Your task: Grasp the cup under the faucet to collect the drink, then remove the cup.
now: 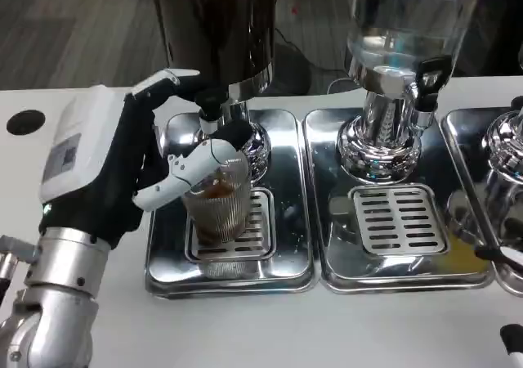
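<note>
Your left hand has its fingers at the faucet above the ribbed clear cup, which is standing upright on the slotted grate just beyond your palm. The cup is standing directly below the black faucet between your fingers, likely so the brown drink lands inside it; some brown liquid is already sitting in the cup. Behind the faucet, the dark dispenser is standing on the same steel tray that is catching drips under the cup. Off to the far side of your hand, a second, clear dispenser is standing on its own tray, and a third is partly showing at the edge. Counting: one cup, three dispensers, three trays. Whether your right hand, a sliver at the lower corner, is holding anything cannot be told.
</note>
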Controlling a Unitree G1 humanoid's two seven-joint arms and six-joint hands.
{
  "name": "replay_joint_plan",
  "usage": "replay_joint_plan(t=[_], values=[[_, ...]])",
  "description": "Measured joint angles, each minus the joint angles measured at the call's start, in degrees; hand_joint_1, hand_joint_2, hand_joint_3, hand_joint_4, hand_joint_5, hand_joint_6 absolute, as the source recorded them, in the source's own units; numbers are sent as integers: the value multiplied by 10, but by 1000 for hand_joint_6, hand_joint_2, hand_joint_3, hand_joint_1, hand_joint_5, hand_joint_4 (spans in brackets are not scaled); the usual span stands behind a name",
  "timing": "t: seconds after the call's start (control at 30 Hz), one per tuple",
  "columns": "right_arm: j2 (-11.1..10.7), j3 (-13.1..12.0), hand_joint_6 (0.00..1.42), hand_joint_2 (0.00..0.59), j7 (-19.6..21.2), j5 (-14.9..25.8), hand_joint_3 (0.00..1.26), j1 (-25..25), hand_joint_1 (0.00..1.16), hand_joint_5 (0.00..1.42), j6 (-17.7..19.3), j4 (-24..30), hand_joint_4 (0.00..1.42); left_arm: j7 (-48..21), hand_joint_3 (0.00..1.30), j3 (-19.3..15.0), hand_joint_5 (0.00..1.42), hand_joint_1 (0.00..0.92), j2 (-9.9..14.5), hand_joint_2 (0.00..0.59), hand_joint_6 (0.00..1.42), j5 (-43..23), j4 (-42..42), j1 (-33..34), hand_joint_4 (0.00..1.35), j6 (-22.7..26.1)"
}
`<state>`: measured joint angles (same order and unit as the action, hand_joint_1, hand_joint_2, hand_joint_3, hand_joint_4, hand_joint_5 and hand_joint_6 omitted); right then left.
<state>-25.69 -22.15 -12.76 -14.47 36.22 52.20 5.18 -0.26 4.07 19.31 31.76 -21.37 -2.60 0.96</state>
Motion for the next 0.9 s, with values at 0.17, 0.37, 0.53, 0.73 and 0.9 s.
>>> replay_joint_plan(t=[0.17,0.37,0.53,0.73,0.9], values=[[-2,0,0,465,1,0,188,-2,453,0,0,1,2,0,462,-1,1273,21,0,74,1358,0,0,0,411,-1],[-2,0,0,466,1,-2,189,-2,455,0,0,2,2,0,462,-1,1264,21,0,74,1357,0,2,0,411,-4],[-2,0,0,466,1,-1,190,-2,456,0,0,3,2,0,462,-1,1260,21,0,74,1357,0,5,2,411,-4],[-2,2,0,466,1,0,190,-2,456,0,-4,6,2,0,256,-1,1210,2,0,55,1300,-1,7,3,176,-4],[-3,6,0,466,1,1,190,-4,456,0,-7,8,2,12,131,-3,1137,0,-3,43,1247,-8,26,-9,30,-31]])
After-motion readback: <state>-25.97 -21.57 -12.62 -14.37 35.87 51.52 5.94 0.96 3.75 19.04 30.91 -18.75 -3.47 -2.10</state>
